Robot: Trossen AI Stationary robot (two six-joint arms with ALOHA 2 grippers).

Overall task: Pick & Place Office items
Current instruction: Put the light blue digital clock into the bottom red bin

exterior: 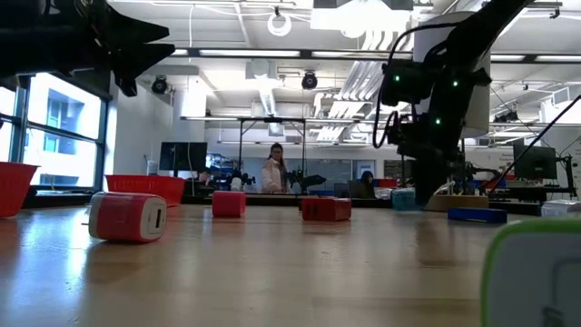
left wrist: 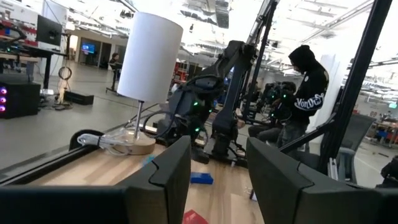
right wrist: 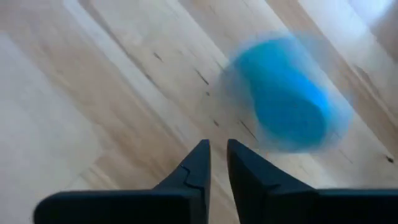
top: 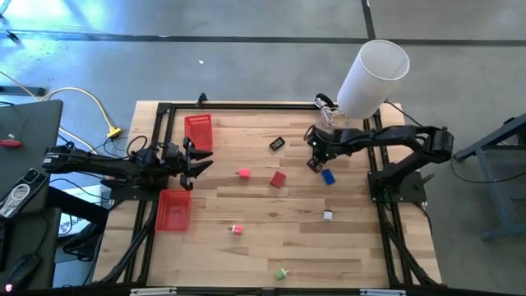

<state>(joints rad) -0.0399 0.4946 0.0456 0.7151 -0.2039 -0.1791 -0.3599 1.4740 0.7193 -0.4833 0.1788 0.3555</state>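
several small office items lie scattered over the wooden table, none seen in either red basket: a blue piece, a red block, a pink piece, a black piece, a white piece, another pink piece and a green piece. the spread looks like a starting layout for sorting, judged from the task. the right gripper is low over the boards near the far right of the table, its fingers nearly together with only a thin gap and nothing between them. the blue piece lies just beside and ahead of those fingertips, apart from them, not grasped. in the high view the small dark shape there is the same gripper's own fingertips. the left gripper waits between the far red basket and the near red basket, fingers parted and empty. a white lamp stands at the far right corner, clear of the work.
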